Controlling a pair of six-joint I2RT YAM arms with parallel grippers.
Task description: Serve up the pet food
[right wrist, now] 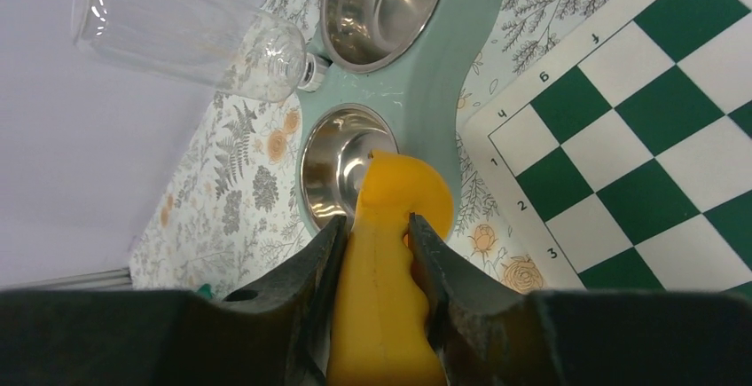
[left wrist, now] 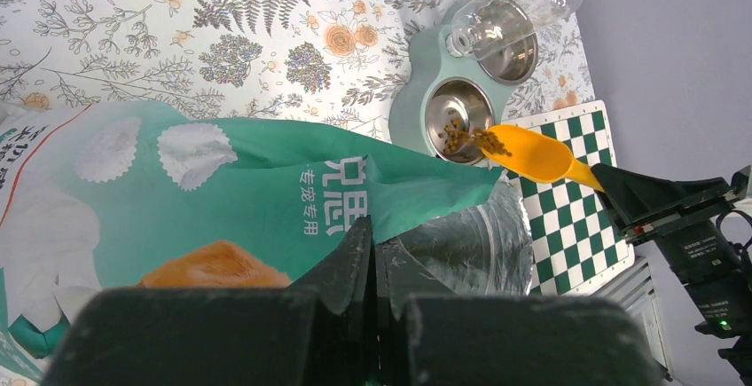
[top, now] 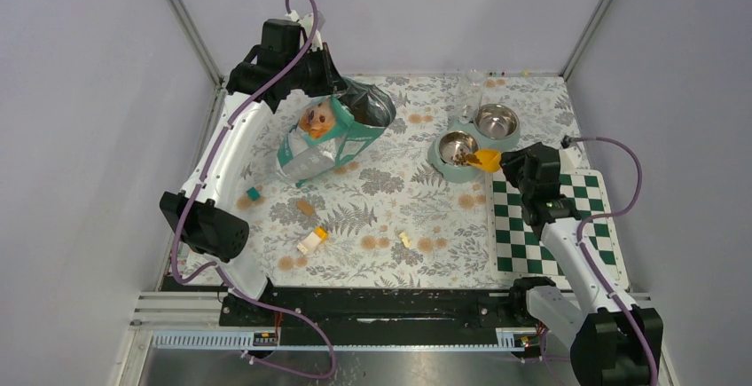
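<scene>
Two arms reach over a floral tablecloth (top: 390, 208). Left gripper (left wrist: 376, 266): jaws pressed fully together at the upper rim of the teal bag (left wrist: 266, 169). The bag lies tilted on the cloth with its silver-lined mouth open toward the feeder. The rim appears to be pinched between the fingers, though the wrist view shows the contact only edge-on. Right gripper (right wrist: 377, 226): jaws clamped on the handle of a yellow scoop (right wrist: 403, 195), one finger on each side. The scoop's head reaches over the rim of the steel bowl (right wrist: 328, 164) nearer the bag, one of two set in a pale-green double feeder (right wrist: 461, 66). Pet food (left wrist: 468, 140): dark-brown pellets sit at the scoop's front lip and inside that bowl. The second steel bowl (right wrist: 381, 4) lies just beyond it. A clear bottle (right wrist: 177, 35) meets the feeder at its neck. A green-and-white chequered mat (top: 550, 235) lies to the right of the feeder, under the right arm. Several small blocks (top: 311, 241) lie scattered on the cloth, well apart from the bowls.
</scene>
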